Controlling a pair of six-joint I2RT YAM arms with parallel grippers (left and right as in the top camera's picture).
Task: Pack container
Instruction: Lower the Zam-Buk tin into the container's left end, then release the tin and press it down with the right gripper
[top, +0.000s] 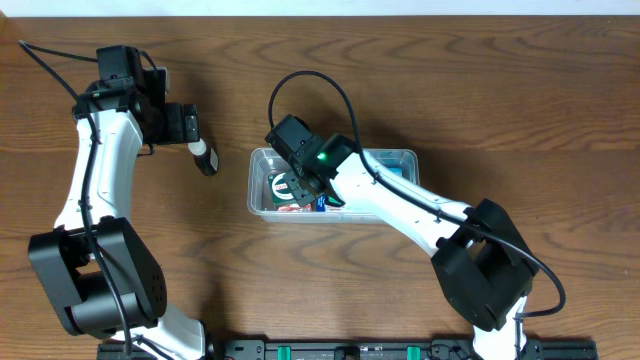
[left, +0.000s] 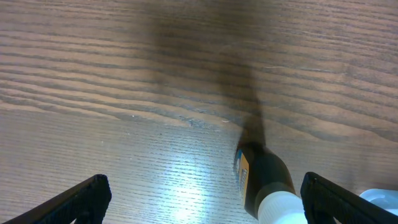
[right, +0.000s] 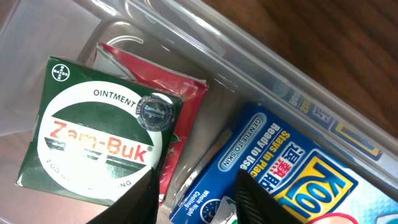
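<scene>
A brown wood-grain surface (top: 450, 80) carries a small dark bottle (top: 205, 157) with a white cap, standing upright. Elsewhere, a green Zam-Buk ointment box (right: 93, 143) overlaps a red packet (right: 180, 106), with a blue packet (right: 292, 168) just beside them.

Overhead top-down; right wrist close above shared container (top: 262, 165)

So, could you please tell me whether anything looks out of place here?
Yes: the small dark bottle with a white cap stands upright on the table, left of the container, not inside it.
</scene>
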